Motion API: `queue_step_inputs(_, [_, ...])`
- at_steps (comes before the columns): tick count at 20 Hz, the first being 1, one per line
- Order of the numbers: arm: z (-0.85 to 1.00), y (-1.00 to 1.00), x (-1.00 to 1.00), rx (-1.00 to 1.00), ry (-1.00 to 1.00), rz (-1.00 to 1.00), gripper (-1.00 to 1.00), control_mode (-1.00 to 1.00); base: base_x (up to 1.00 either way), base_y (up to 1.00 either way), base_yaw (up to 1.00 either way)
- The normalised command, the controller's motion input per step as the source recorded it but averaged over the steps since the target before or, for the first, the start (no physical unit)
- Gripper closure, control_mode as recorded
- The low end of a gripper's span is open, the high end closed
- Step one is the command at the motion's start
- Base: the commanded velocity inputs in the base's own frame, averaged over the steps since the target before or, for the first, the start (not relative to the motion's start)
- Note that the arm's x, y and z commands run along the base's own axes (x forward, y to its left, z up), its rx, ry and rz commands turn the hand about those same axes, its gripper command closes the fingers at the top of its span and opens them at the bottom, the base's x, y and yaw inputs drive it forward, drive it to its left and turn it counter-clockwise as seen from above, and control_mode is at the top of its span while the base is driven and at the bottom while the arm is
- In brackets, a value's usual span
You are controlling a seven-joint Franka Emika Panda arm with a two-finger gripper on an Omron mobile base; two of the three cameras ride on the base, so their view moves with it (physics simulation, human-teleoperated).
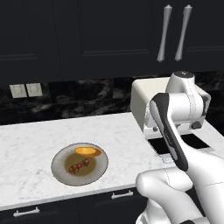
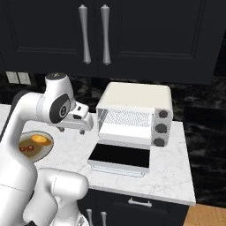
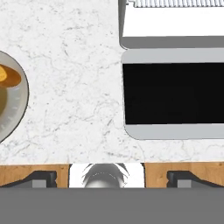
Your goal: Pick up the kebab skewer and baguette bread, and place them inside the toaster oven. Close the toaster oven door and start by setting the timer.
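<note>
Plate (image 1: 61, 175) left of lowered toaster oven door (image 2: 120, 156)

Veined white marble counter (image 1: 30, 144) – smooth, dark glass toaster oven door (image 2: 120, 156) (cream frame), glossy grey plate (image 1: 59, 170)

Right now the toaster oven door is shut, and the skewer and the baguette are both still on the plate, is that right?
Not quite. The toaster oven door is open, folded down flat on the counter in front of the toaster oven, as the right base view shows. The rest holds: the kebab skewer and the baguette bread both lie on the plate.
</note>
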Motion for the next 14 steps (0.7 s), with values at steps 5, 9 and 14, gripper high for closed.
queue_step_inputs(5, [0.0, 0.0, 0.0, 0.0, 0.0, 0.0, -1.0, 1.0, 0.13, 0.04, 0.0])
queue_step_inputs(9, [0.0, 0.0, 0.0, 0.0, 0.0, 0.0, -1.0, 1.0, 0.0, 0.07, -0.05])
queue_step_inputs(14, [0.0, 0.0, 0.0, 0.0, 0.0, 0.0, -1.0, 1.0, 0.0, 0.13, -0.17])
